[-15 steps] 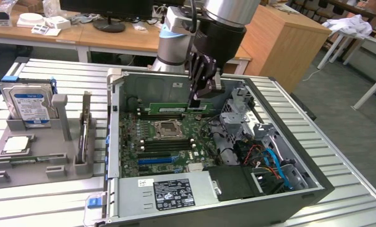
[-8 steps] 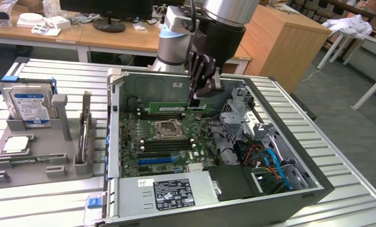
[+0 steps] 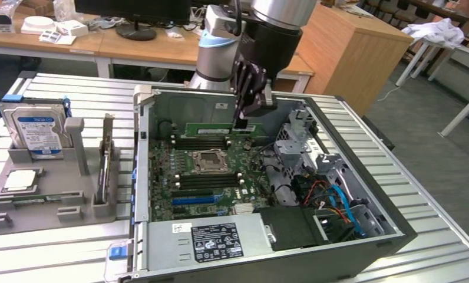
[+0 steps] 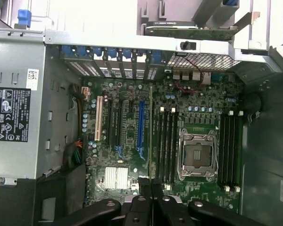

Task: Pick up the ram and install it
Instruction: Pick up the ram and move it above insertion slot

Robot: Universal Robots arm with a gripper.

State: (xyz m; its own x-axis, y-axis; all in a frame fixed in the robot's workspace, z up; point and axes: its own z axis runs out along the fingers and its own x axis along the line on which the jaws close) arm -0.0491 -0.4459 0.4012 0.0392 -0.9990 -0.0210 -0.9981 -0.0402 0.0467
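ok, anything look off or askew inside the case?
Nothing stands out. The long green circuit-board ram stick is held level in the end effector, above the black memory slots, not yet seated.

The silver-and-black robot arm (image 3: pixel 274 23) runs off the exterior view's upper edge. Where the black two-fingered gripper (image 3: pixel 239 125) pinches the long, flat green ram stick (image 3: pixel 211 128), that stretch of the board is covered. The print on its white sticker is too small to make out. From the wrist the stick is edge-on, a thin line with both faces hidden, and whether its lower edge touches a slot cannot be told. The gripper's body is cut by that picture's border. The print on the grey power supply's black-and-white label (image 3: pixel 216 240) is too small to read.
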